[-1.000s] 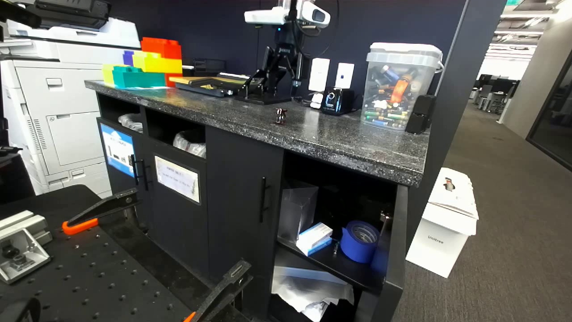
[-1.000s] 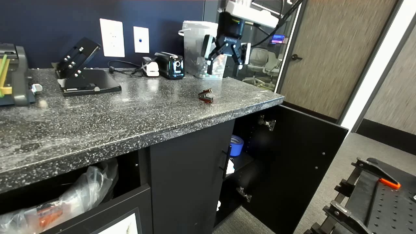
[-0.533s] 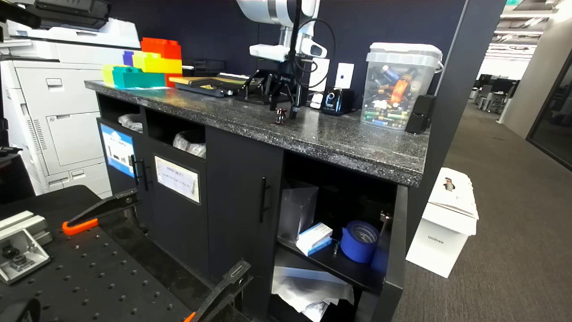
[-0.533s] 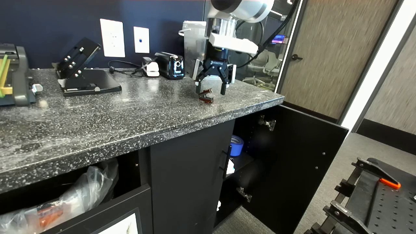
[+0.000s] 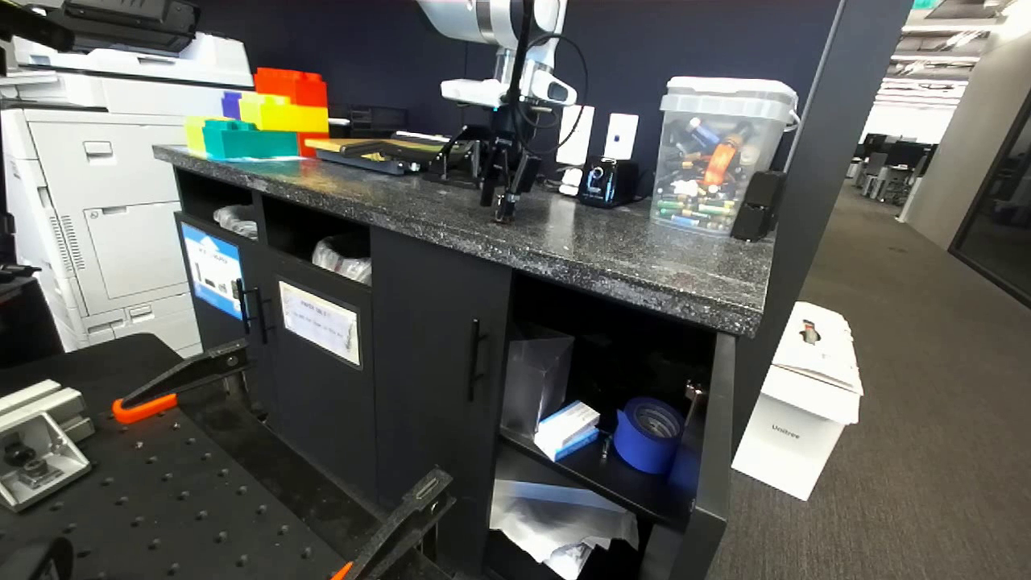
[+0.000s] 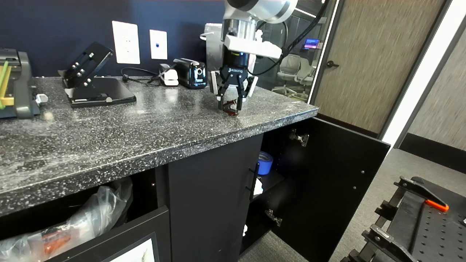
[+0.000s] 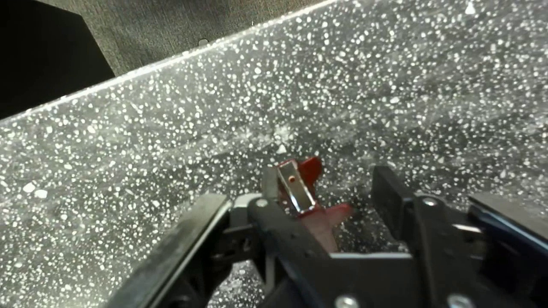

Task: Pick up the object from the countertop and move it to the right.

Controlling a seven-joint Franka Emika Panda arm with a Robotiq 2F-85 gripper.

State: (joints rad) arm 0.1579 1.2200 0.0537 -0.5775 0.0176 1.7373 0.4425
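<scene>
One pincer now lower, one object between two fingers.

An office: a multifunction copier at upper left and desk chairs at upper right in an exterior view

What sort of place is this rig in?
Most likely an office, around its copy corner: what looks like a hole punch sits on the countertop, a big white copier stands past one end, and white chairs show in the background.
</scene>
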